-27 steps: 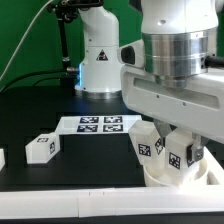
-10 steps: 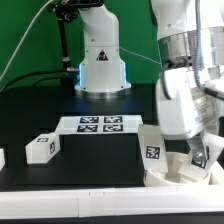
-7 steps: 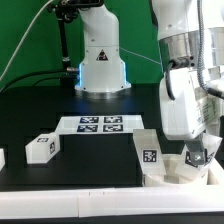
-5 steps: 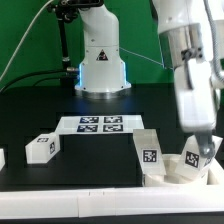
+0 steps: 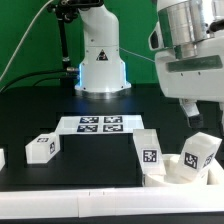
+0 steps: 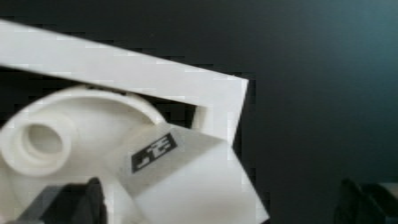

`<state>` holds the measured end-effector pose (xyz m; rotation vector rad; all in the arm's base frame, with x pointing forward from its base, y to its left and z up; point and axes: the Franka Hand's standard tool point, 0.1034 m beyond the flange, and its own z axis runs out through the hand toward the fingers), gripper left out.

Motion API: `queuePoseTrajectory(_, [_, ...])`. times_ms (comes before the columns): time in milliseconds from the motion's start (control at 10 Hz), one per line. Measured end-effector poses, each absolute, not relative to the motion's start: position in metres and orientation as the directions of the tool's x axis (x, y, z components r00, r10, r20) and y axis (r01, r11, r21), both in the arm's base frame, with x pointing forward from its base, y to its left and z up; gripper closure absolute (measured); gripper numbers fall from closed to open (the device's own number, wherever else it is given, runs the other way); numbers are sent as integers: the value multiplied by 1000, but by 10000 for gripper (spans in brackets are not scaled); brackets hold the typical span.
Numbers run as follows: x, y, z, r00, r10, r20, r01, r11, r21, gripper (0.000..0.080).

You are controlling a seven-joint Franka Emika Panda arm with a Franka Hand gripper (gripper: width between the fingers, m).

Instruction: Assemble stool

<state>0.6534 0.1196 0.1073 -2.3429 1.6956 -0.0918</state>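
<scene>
The stool's round white seat [image 5: 168, 174] lies at the front of the exterior view's right. Two tagged white legs stand in it: one [image 5: 149, 151] nearly upright, the other [image 5: 200, 152] leaning. My gripper [image 5: 191, 111] hangs open above the leaning leg, touching nothing. In the wrist view the seat [image 6: 63, 130] shows a round socket, the tagged leg [image 6: 187, 165] lies just below my open gripper [image 6: 222, 208], and each dark fingertip [image 6: 80, 203] stands apart from the leg. A loose leg [image 5: 41, 147] lies on the black table at the exterior view's left.
The marker board [image 5: 100, 124] lies mid-table. A white robot base [image 5: 100, 60] stands behind it. A low white wall [image 6: 160, 72] runs around the seat's corner. Another white piece [image 5: 2, 157] shows at the exterior view's left edge.
My gripper was shut on the leaning leg in the seat; it has opened, let go and risen clear. The leg stays in the seat.
</scene>
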Motion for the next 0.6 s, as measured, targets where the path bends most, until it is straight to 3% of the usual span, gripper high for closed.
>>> queuePoseTrajectory(300, [657, 117, 117, 748, -662, 40, -642, -738, -208, 151])
queuePoseTrajectory(600, [655, 114, 113, 886, -456, 85, -438, -882, -171, 151])
